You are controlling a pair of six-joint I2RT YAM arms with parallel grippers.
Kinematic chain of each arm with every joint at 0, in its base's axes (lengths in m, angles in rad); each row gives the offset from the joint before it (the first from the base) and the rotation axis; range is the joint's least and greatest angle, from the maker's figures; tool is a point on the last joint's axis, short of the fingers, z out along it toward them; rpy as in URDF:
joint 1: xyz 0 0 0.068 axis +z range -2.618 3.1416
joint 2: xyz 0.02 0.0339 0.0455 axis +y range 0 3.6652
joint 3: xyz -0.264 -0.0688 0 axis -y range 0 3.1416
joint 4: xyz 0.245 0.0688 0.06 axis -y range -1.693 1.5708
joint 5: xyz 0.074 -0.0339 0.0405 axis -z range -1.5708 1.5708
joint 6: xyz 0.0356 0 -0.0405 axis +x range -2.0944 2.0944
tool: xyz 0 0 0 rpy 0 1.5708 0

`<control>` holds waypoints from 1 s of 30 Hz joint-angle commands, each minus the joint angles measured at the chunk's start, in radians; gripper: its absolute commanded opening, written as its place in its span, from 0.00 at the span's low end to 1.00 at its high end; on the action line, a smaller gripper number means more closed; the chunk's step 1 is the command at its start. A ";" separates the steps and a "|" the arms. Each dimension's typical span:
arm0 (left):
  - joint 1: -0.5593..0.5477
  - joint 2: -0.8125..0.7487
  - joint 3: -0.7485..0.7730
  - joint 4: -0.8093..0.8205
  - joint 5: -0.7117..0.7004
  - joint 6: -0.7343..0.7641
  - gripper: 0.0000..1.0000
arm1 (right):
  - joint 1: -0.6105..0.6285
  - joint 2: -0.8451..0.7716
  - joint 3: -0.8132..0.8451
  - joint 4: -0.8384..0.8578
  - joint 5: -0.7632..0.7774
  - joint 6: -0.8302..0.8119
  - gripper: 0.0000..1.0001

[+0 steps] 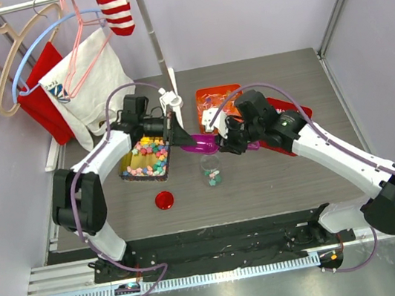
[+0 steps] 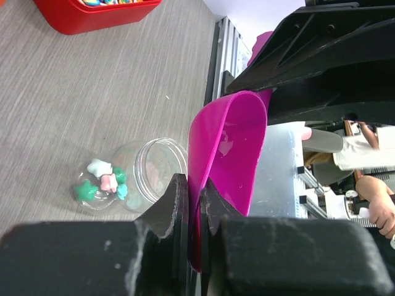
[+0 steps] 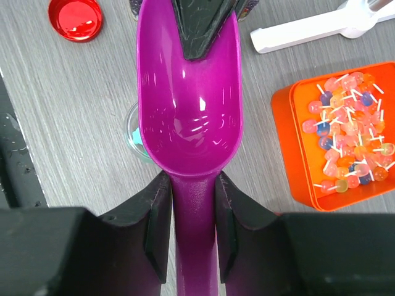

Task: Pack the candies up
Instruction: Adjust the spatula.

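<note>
Right gripper [image 3: 190,180] is clamping the handle of the magenta scoop [image 3: 188,92], jaws nearly closed & pressing it from both sides w/ no gap showing. Left gripper [image 2: 192,188] is pinching the scoop's thin front rim, fingers almost together w/ only the plastic wall between them. So both are holding the one scoop, which is hanging above the table w/ its bowl glossy & empty.

Just under the bowl the clear jar [image 2: 143,176] is standing mouth up, lid off, w/ only a few candies [image 2: 106,183] lying at the bottom. Most of them are sitting loose in the candy tray [image 1: 133,178], just left of the jar & under the left arm. The red lid [image 1: 164,200] is lying near & left of the jar. The orange tin [image 3: 290,154] is sitting further back, the red tin [image 1: 301,113] off right.

Handling, as a judgement: the candies are looking tiny, hard, light & loose, i.e. rolling & bouncing easily and too small for these fingers to pinch singly. The scoop is the way to take them. It is looking stiff but smooth, prob. slippery at the rim, so the handle is giving the surer hold. The jar is looking light w/ a narrow mouth, so it could be tipping or catching spill if the pour is coming fast.
</note>
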 commanded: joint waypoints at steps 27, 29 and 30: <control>0.439 -0.278 -0.085 -0.357 -0.592 0.491 1.00 | -0.007 0.123 0.225 -0.055 0.054 -0.009 0.01; 0.488 -0.284 -0.113 -0.348 -0.588 0.486 1.00 | -0.007 0.132 0.239 -0.059 0.062 -0.011 0.01; 0.502 -0.284 -0.117 -0.346 -0.585 0.488 1.00 | -0.006 0.135 0.242 -0.061 0.065 -0.011 0.01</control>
